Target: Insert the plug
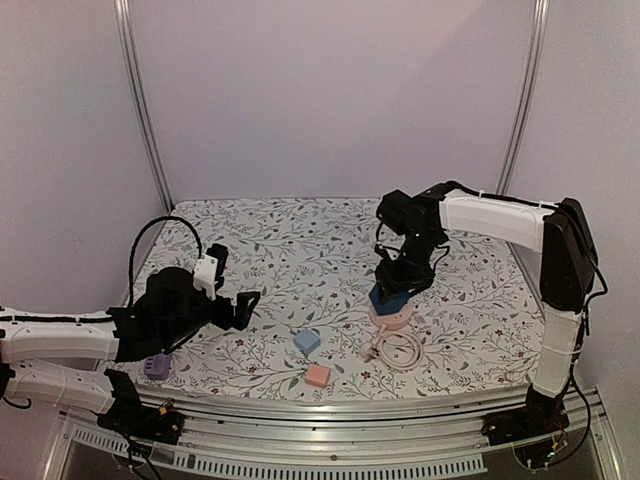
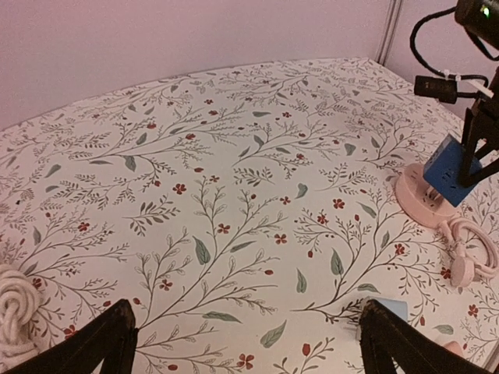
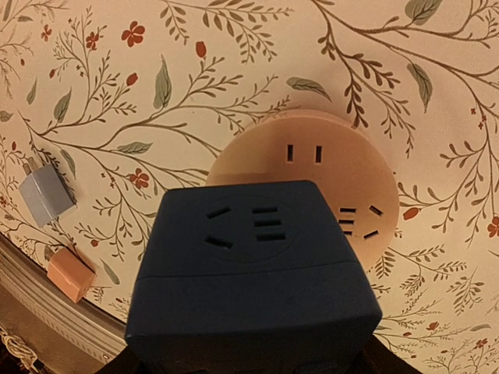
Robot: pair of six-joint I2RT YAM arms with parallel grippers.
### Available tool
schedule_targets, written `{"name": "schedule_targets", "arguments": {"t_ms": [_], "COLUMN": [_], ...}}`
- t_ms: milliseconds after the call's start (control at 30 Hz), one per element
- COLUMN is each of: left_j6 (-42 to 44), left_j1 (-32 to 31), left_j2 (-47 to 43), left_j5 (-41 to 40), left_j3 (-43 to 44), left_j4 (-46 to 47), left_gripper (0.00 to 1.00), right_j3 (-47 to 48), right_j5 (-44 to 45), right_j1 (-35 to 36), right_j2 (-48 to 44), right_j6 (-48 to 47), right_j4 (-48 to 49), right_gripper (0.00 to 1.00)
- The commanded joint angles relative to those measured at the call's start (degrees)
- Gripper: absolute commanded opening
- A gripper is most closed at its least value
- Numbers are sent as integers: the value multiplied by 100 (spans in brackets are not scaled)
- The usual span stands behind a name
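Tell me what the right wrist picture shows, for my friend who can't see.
A dark blue cube plug fills the bottom middle, covering the near part of a round pink socket on a flowery tablecloth. A grey-blue plug and an orange plug lie at the left.

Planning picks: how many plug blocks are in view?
4: dark blue block in the right claw; light blue block and pink block front middle; purple block front left. More may be hidden.
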Motion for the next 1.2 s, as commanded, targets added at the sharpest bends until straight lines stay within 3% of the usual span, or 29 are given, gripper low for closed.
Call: {"name": "schedule_targets", "arguments": {"t_ms": [0, 1167], "left_j6": [-21, -20], "left_j1": [92, 92], "left_j2": [-8, 6], "left_j5": [52, 107], "left_j3": [-94, -131], "left_j4": [83, 116], "left_gripper": [100, 100], "right_j3": [-60, -447], "right_j5": [93, 380], "right_j1": [89, 154], "right_j2": [46, -339], "right_j6": [-85, 5], "right_j4": [-13, 11], "right_gripper": [0, 0]}}
